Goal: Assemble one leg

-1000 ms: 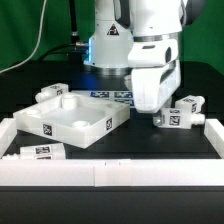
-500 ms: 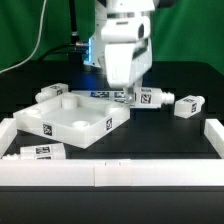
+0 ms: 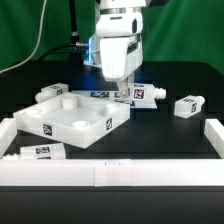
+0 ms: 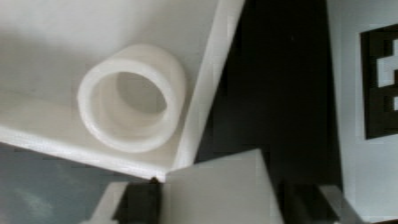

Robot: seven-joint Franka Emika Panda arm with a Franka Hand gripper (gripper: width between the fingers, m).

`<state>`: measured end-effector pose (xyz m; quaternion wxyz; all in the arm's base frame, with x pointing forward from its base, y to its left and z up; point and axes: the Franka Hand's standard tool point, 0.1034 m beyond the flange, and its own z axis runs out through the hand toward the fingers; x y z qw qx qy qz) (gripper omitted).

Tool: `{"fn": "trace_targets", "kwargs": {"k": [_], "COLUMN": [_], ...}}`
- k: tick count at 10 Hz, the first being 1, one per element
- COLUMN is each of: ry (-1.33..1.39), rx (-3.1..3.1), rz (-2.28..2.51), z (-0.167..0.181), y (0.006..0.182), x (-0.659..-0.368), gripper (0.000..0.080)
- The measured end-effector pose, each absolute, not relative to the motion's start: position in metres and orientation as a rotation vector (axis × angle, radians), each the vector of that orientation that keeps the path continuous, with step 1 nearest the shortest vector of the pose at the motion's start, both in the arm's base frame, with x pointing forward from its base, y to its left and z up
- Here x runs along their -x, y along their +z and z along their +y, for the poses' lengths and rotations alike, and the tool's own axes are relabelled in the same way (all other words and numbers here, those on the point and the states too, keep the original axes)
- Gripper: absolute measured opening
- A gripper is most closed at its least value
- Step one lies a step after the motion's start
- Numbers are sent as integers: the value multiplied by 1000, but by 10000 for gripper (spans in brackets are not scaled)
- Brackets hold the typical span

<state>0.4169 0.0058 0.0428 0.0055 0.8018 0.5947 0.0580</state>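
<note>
The leg [image 3: 146,94] is up off the desk [image 3: 150,142] now. A second ago it lay down at the exterior view's right beside its twin, and it has since swung across towards the middle. It pokes out sideways from the gripper [image 3: 127,94], lying roughly level with its tag showing. The gripper looks clamped on one end of it. The fingers themselves are hard to make out, but the leg has travelled with them the whole way, so the hold reads as firm. The twin leg [image 3: 186,105] stays put, well apart on the right. Just below and to the left sits the tabletop [image 3: 75,131], and the wrist view is filled by its rim and one round corner hole [image 4: 125,100], close under the camera. So the pickup seems done and the carry nearly over. What's left is the harder part, I'd say: tipping the leg upright, lining it up over that hole and getting it seated. The hole's raised lip could catch it if the aim is off.
</note>
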Motion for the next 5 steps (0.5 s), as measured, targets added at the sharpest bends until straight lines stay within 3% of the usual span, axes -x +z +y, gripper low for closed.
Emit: {"fn": "trace_targets", "kwargs": {"k": [2,5], "ry": [152,176], "rx": [-2521,-2552], "rz": [1891,1888], "z": [13,25], "y": [32,10], "x": [-384,-366], "gripper": [317,317]}}
